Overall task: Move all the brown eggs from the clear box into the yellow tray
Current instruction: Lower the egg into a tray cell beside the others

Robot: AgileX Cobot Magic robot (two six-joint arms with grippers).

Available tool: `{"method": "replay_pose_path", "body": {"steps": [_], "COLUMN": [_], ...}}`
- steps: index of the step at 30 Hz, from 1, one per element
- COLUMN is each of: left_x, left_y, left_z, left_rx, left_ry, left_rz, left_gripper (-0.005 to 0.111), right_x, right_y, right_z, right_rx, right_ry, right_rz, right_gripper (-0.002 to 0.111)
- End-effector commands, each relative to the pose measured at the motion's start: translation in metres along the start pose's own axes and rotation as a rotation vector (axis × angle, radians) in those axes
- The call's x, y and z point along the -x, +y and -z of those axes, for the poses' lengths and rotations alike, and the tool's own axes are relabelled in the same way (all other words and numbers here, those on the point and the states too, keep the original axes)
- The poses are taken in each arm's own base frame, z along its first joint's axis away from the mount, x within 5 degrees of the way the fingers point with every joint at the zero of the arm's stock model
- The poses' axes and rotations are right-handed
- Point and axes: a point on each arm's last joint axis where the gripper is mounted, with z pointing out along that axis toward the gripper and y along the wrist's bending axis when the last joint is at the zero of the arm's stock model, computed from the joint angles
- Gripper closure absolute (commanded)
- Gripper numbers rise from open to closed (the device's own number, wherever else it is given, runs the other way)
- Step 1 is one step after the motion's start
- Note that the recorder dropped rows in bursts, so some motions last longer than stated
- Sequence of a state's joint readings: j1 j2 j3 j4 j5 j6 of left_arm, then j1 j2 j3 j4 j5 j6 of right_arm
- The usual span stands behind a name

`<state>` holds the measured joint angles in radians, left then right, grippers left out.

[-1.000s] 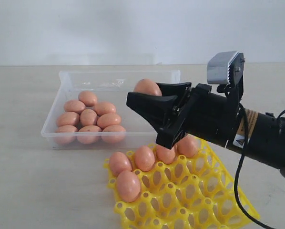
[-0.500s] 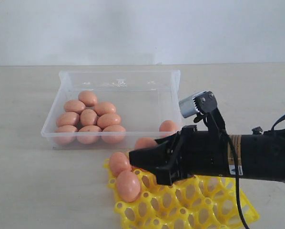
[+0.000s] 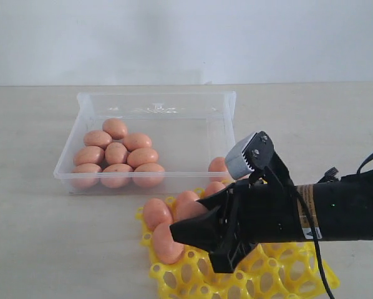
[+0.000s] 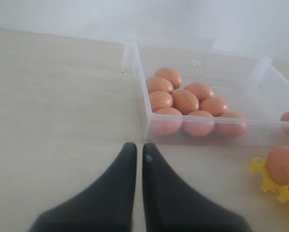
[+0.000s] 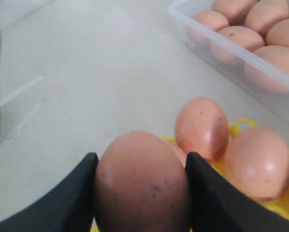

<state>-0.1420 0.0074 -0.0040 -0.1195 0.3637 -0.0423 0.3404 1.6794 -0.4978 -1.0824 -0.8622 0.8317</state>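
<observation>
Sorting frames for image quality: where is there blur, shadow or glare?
Exterior view: even, soft light, no harsh shadows. Left wrist view: the left gripper is dark and soft-edged. Right wrist view: the gripped brown egg is blurred and shaded, tray eggs brighter.

Soft, even, bright light with faint shadows. The egg in the right gripper is shaded and slightly blurred; the eggs beyond it are sharper. The left gripper looks soft-edged.
</observation>
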Motion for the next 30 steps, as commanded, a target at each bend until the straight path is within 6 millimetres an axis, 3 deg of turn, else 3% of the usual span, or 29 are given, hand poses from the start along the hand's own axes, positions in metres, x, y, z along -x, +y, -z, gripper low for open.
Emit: {"method": "replay_pose_path", "body": {"steps": [1, 6, 14, 30], "left_x": [-0.001, -0.001, -0.001, -0.001], "left_y": [0.0, 0.0, 0.0, 0.0], "left_z": [-0.001, -0.001, -0.001, -0.001], "left_rx": [0.0, 0.0, 0.0, 0.0], "left_ry": [-0.001, -0.001, -0.001, -0.001], "left_rz": [-0.008, -0.008, -0.008, -0.008], "left_gripper": [0.103, 0.103, 0.103, 0.103], "right_x": [0.001, 0.0, -0.012, -0.014], "right_y": [-0.006, -0.018, -0.02, -0.017], "right_z": [0.001, -0.002, -0.01, -0.011], "right_rx": [-0.062, -0.167, -0.114, -0.078], "right_ry": [0.001, -0.025, -0.007, 0.022], "right_rz": [0.034, 0.02, 0.029, 0.077], "right_gripper": [0.108, 0.108, 0.108, 0.108]}}
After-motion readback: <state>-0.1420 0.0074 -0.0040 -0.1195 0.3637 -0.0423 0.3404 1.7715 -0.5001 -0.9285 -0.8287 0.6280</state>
